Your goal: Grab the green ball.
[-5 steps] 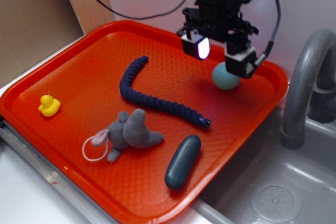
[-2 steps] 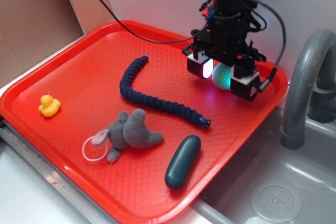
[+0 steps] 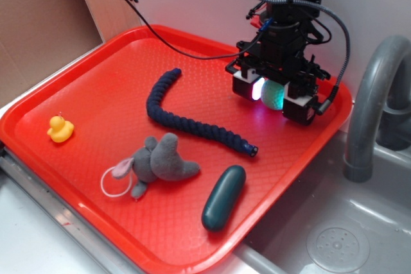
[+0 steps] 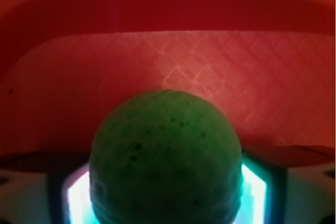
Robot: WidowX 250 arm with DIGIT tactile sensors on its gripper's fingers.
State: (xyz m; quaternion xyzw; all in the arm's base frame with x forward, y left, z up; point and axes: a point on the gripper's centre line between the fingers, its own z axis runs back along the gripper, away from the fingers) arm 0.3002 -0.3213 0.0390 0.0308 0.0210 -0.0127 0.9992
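Gripper (image 3: 275, 97) sits at two o'clock on the red tray (image 3: 77, 113), its jaws around the green ball (image 3: 274, 94); whether they grip it yet is unclear.

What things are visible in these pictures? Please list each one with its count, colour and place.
green ball: 1, pale green, far right part of the tray, between the claw's fingers
tray: 1, red-orange, fills most of the counter
rope toy: 1, dark blue, curved across the tray's middle
duck: 1, yellow, left part of the tray
plush mouse: 1, grey, near middle of the tray
capsule: 1, dark teal, near right edge of the tray
faucet: 1, grey, right of the tray
sink: 1, grey, lower right
cardboard: 1, brown, upper left
claw: 1, black with lit white fingers, around the ball; whether it grips yet is unclear
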